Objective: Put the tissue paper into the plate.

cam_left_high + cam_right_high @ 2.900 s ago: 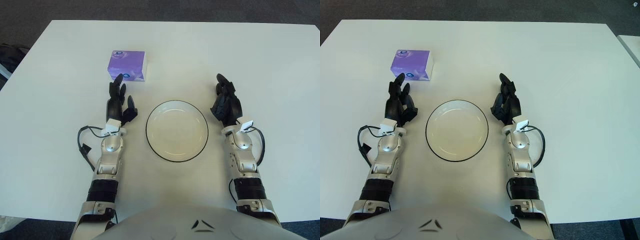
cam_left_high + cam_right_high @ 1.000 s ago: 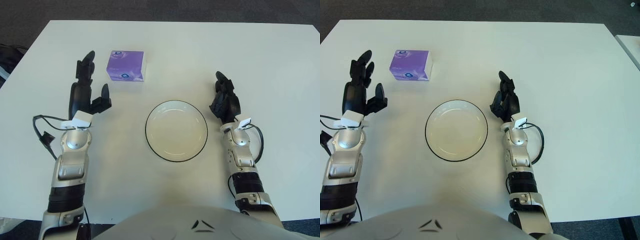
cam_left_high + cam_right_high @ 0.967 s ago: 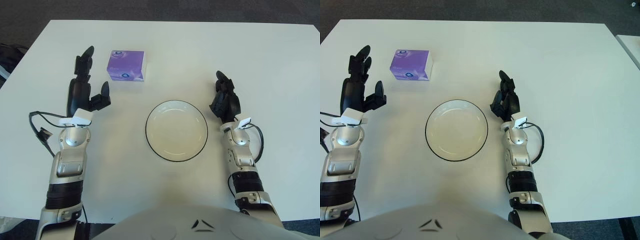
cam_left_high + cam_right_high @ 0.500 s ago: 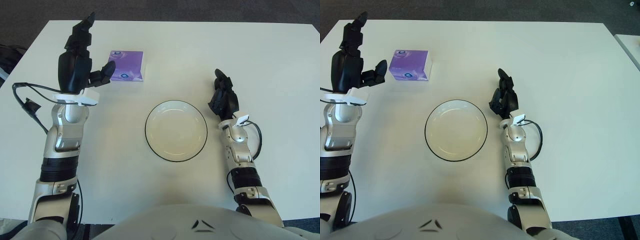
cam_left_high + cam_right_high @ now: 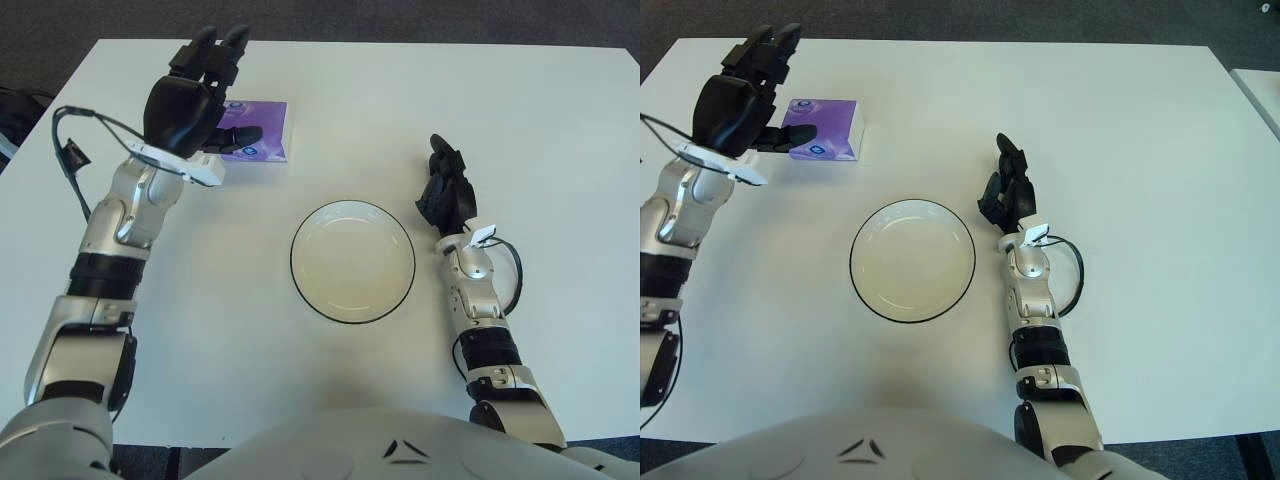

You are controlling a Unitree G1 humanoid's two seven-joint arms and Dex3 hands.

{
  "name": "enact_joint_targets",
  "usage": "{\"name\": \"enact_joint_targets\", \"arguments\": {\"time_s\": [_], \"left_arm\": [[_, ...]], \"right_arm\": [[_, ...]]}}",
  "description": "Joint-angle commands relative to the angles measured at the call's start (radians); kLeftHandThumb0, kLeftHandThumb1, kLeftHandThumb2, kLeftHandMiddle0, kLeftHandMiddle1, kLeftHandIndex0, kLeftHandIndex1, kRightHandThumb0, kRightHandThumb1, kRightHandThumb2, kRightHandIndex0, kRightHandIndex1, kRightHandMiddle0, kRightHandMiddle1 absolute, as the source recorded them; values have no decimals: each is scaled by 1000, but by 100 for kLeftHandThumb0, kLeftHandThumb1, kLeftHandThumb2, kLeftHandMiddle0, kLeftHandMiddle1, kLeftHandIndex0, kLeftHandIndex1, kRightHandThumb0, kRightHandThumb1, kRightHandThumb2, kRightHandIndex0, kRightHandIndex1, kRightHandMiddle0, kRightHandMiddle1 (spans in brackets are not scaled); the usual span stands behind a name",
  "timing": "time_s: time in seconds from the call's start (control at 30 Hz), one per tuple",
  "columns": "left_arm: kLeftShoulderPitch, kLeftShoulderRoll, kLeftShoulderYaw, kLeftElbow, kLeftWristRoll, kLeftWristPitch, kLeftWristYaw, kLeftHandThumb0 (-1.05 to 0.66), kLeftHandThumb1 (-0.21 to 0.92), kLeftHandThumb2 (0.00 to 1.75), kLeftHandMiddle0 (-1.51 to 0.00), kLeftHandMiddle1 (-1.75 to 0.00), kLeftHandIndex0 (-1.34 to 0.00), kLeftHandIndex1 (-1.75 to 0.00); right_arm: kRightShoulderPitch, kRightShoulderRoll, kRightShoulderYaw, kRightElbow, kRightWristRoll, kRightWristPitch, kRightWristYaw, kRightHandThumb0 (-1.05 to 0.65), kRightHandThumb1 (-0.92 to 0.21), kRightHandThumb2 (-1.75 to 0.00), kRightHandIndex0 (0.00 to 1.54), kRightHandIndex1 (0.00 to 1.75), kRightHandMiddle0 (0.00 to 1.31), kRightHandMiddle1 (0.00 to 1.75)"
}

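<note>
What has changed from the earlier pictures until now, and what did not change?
The left hand rose from beside the plate and swung forward and over the purple tissue pack, fingers spread, nothing grasped yet. The tissue pack, the plate and the right hand, right of the plate, stayed as they were.

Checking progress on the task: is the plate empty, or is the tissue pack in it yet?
Empty. The plate shows only its bare white inside; the tissue pack lies flat on the table, under the left hand.

You have one white tabletop (image 5: 330, 110); beyond its far edge, dark grey carpet floor (image 5: 330, 18).
</note>
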Motion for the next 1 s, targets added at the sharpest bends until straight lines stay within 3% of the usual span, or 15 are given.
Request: {"name": "enact_joint_targets", "arguments": {"time_s": [0.0,0.17,0.37,0.63,0.97], "left_arm": [[-158,41,-92,179,94,-38,53,-74,92,80,-17,-1,0,-28],[-268,43,-189,356,173,-72,168,-79,92,81,-20,-2,0,-35],[-402,8,-324,585,262,-52,248,-83,92,82,-20,-1,0,-34],[-513,-21,-491,777,353,0,250,-83,92,82,-18,-1,0,-26],[-568,-45,-606,881,375,55,167,-85,92,81,-13,0,0,-23]], "right_arm": [[74,10,1,119,-4,89,-10,-79,-92,-97,19,0,0,37],[63,10,1,136,-5,82,-15,-79,-92,-97,19,0,0,37],[55,8,1,153,-4,72,-14,-80,-92,-97,19,0,0,37],[50,6,2,166,-5,71,-15,-80,-92,-97,18,0,0,35],[46,6,2,172,-3,73,-13,-79,-92,-97,17,0,0,34]]}}
